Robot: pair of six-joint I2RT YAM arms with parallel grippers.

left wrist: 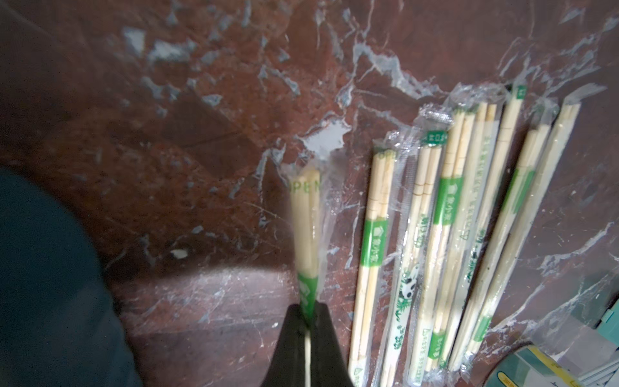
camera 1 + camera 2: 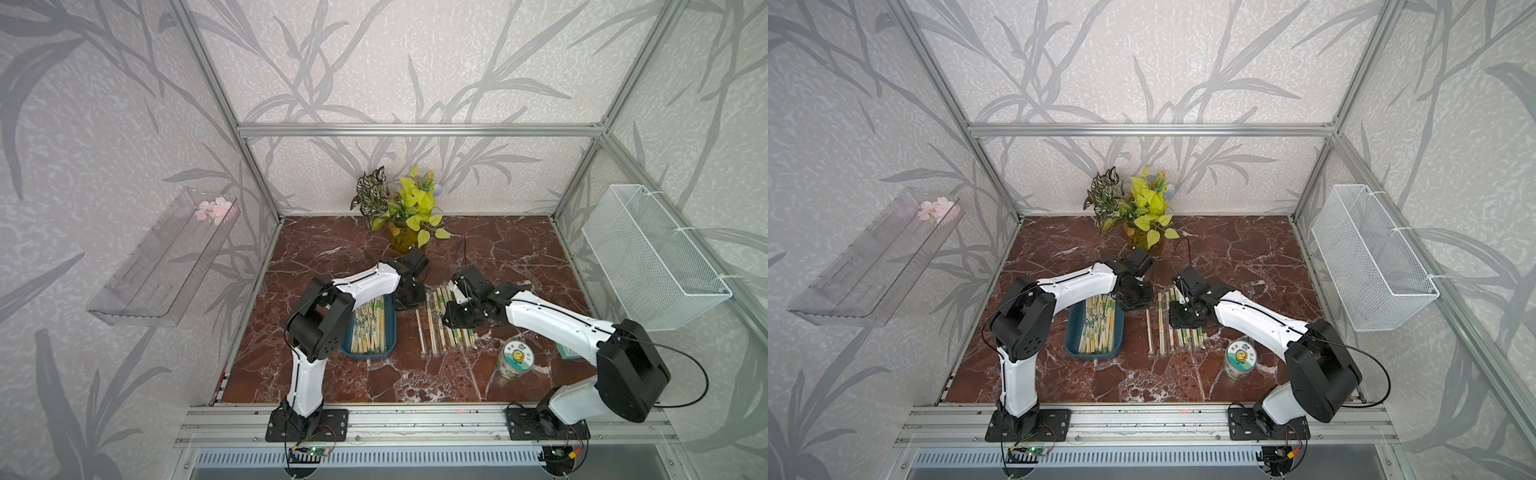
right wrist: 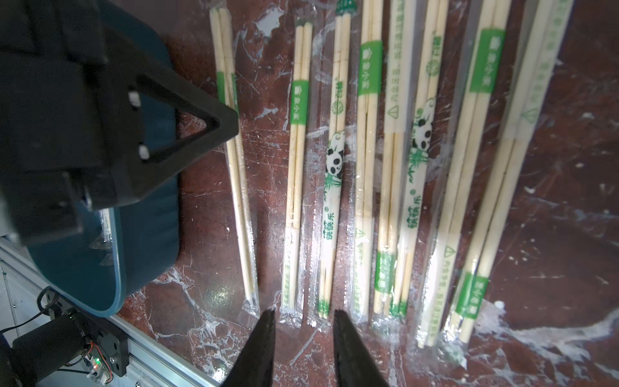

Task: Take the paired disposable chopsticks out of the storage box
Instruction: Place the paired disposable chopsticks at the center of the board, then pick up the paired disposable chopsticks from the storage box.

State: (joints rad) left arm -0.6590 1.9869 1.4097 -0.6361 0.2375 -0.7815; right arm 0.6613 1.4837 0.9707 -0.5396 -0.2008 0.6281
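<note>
A heap of chopsticks [image 2: 368, 328] lies in the box [image 2: 368, 354]. Just right of the box, the left gripper [image 1: 310, 310] is clamped on one sleeved pair [image 1: 305, 228] at its green band. The pair juts out ahead of the jaws, and its sleeve reads "OPEN". Further right of the box, a row [image 3: 365, 160] of pairs lies on the table [image 2: 374, 382], marked with green bands, pandas and "筷筷乐". The right gripper [image 3: 303, 313] hovers at the row's end, jaws apart with nothing between them.
</note>
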